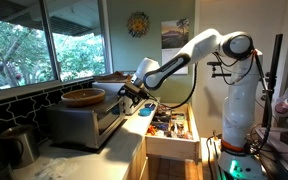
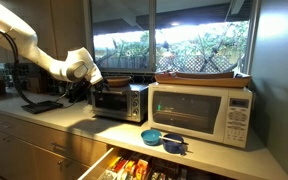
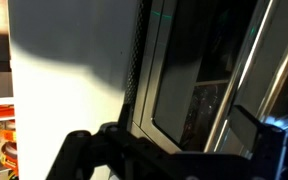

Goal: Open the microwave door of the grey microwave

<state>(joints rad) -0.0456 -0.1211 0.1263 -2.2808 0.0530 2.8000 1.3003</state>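
Now | one boxy silver-grey metal microwave on counter, left of one white microwave | dark-glass door just beyond claw | claw fingers apart, holding nothing | two blue bowls near.

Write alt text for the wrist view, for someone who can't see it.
The open gripper sits close to the microwave door, its dark fingers spread along the bottom edge. A pale countertop fills much of the left side.
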